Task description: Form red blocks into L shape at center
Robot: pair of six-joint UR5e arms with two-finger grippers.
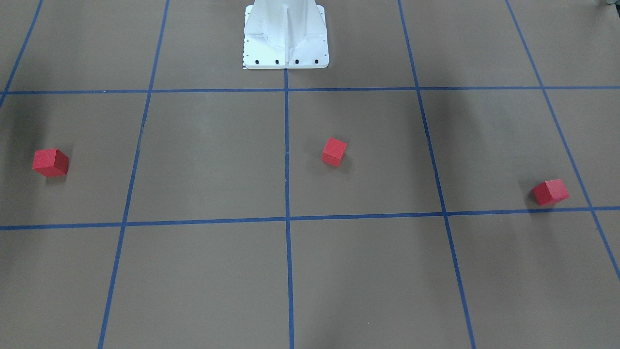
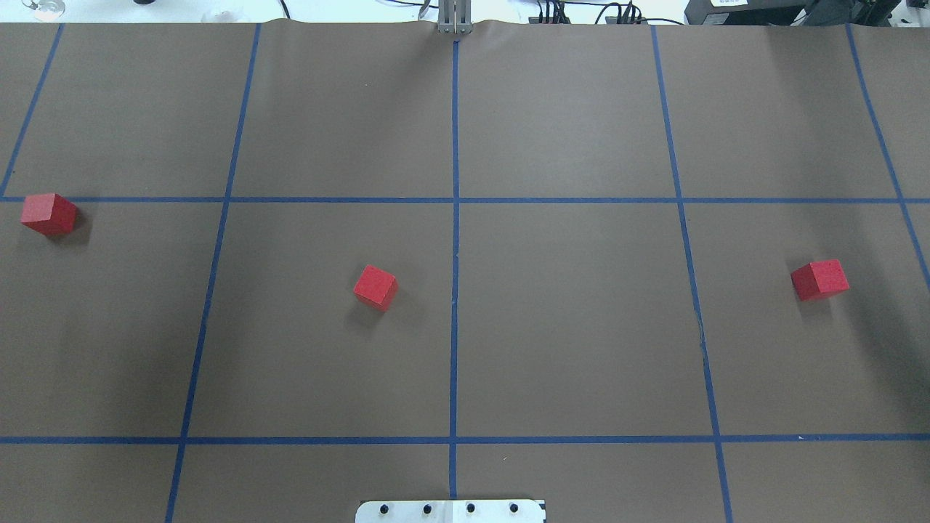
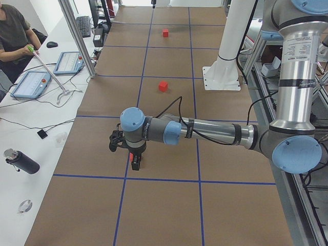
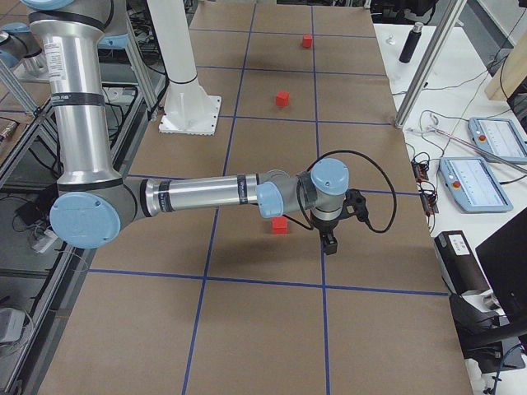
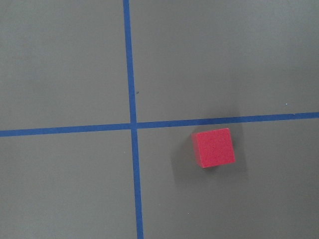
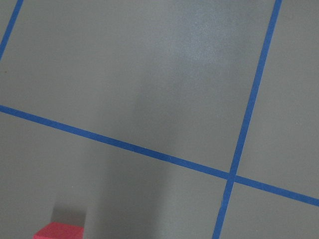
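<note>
Both left end effector (image 3: pixel 134 164) and right end effector (image 4: pixel 330 243) hang seemingly near red blocks (image 2: pixel 819 280); spread indiscernible.

A red block (image 5: pixel 213 147) under my left wrist camera looks matt and finely speckled, like dense foam. My counter (image 2: pixel 581 327) is covered in smooth, matt brown paper crossed by blue tape (image 2: pixel 455 290). My left arm (image 3: pixel 215 132) and right arm (image 4: pixel 198 196) are brushed silver metal with pale-blue plastic caps. The white pedestal (image 1: pixel 286 39) is painted metal with a soft sheen.
</note>
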